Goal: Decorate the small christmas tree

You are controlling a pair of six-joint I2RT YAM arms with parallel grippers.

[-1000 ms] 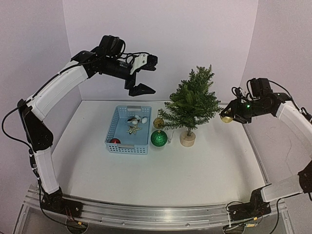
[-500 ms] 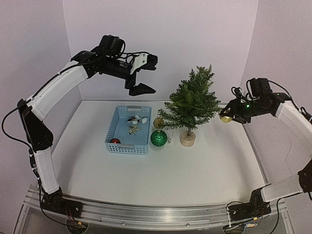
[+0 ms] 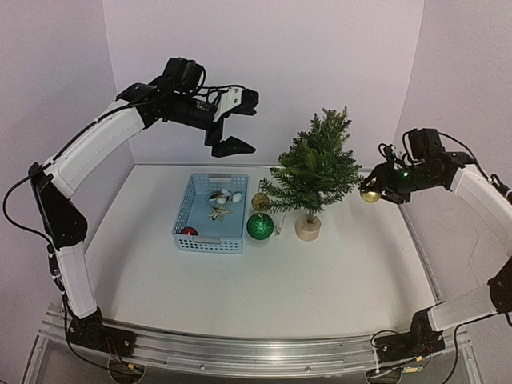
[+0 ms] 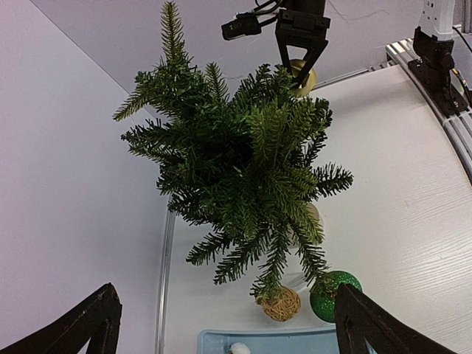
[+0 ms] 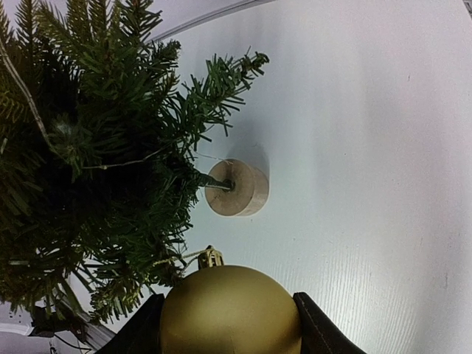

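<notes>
We are gripping a matte gold ball (image 5: 230, 313) in the right gripper (image 3: 370, 194). Its jaws are closed only to the ball's width, with one finger (image 5: 140, 328) pressing on each side. The ball's cap and thread loop are pointing at the tree (image 3: 314, 168), and the loop is reaching the outer needles; we cannot tell whether it is catching on a twig. We are holding the left gripper (image 3: 238, 124) spread wide with nothing between its jaws. It is hanging high above the far end of the basket (image 3: 206, 241), and its camera is taking in the tree's top.

The tree is standing upright on its round wooden base (image 3: 308, 227), right of the desk's (image 3: 264, 288) middle and toward the far edge. The right gripper is hovering off its right side, above the strip of desk running to the right edge. White surface is showing all along the near edge.

The blue basket is sitting left of the tree. It is holding a red ball (image 3: 189, 232), a gold star (image 3: 217, 212) and some pale pieces (image 3: 226, 195). A green glitter ball (image 3: 260, 226) and a woven ball (image 3: 260, 202) are lying on the desk between the basket and the base.
</notes>
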